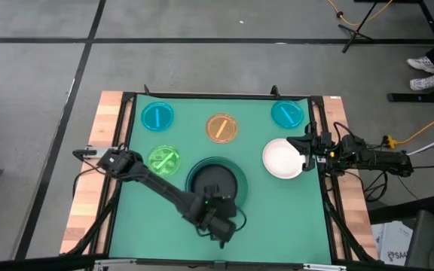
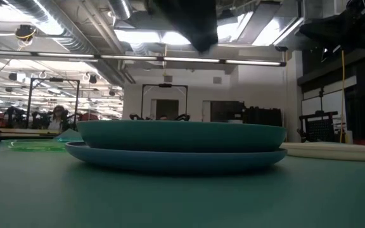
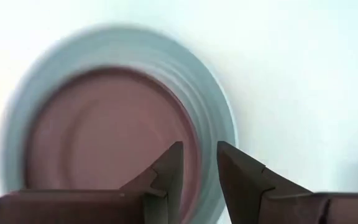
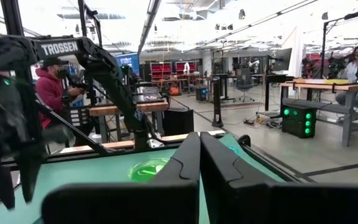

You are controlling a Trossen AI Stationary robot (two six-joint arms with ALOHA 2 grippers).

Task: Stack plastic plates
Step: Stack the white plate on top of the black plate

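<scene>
A stack of plates (image 1: 215,181) sits near the middle of the table's near half: a light-blue plate (image 2: 170,158) at the bottom, a dark-green one (image 2: 182,134) on it, and a dark plate (image 3: 104,137) on top. My left gripper (image 3: 201,165) hangs above the stack's near rim, fingers a little apart, clear of it (image 2: 189,25). The white plate (image 1: 282,159) lies flat to the right. My right gripper (image 4: 199,155) is shut, held level beside the white plate's right edge (image 1: 307,147). The lime-green plate (image 1: 164,159), two cyan plates (image 1: 157,117) (image 1: 286,114) and the orange plate (image 1: 221,128) lie singly.
The green mat has a raised black frame (image 1: 224,95) and wooden borders (image 1: 89,188). Bare mat lies to the right of the stack (image 1: 285,211). Beyond the table a person (image 4: 51,93) sits at a bench. Cables (image 1: 420,132) run on the floor to the right.
</scene>
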